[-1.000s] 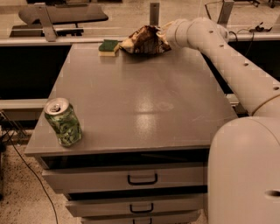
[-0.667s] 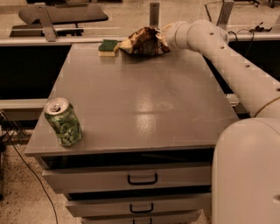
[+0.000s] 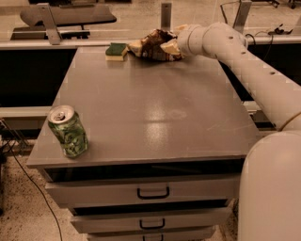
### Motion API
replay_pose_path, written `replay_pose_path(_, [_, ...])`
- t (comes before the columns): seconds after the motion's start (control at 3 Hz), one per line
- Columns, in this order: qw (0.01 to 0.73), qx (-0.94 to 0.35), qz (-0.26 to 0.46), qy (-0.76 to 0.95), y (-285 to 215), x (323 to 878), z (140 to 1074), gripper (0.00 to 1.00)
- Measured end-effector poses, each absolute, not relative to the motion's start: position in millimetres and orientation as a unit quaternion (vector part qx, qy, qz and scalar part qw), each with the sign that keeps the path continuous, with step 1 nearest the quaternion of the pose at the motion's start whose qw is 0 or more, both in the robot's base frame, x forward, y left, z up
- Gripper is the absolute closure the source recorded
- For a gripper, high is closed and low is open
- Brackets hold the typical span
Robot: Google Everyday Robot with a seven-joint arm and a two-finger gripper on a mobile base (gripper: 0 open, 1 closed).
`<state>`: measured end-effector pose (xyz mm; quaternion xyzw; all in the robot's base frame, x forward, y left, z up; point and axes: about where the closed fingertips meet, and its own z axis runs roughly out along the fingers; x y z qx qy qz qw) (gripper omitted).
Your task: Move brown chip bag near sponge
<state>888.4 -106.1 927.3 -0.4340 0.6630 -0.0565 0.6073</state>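
Note:
The brown chip bag (image 3: 151, 43) lies crumpled at the far edge of the grey table (image 3: 155, 108), its left end close to the sponge (image 3: 116, 50). The sponge is a small block with a green top and a yellow bottom, just left of the bag. My gripper (image 3: 174, 46) is at the bag's right end, at the end of the white arm (image 3: 244, 61) that reaches in from the right. The gripper's tip is in view.
A green soda can (image 3: 68, 131) stands upright at the table's near left corner. Drawers with black handles (image 3: 153, 193) are under the tabletop. My white base (image 3: 273, 188) fills the lower right. A rail and posts (image 3: 165, 14) run behind the table.
The bag and the gripper have shifted very slightly left toward the sponge. The can and the sponge have not moved.

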Motion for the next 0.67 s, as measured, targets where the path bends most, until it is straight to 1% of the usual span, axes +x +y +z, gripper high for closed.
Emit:
replay_pose_path(0.33, [0.608, -0.439, -0.048, 0.66, -105, 873, 934, 0.0])
replay_pose_path(0.67, [0.612, -0.444, -0.042, 0.654, -112, 853, 947, 0.0])
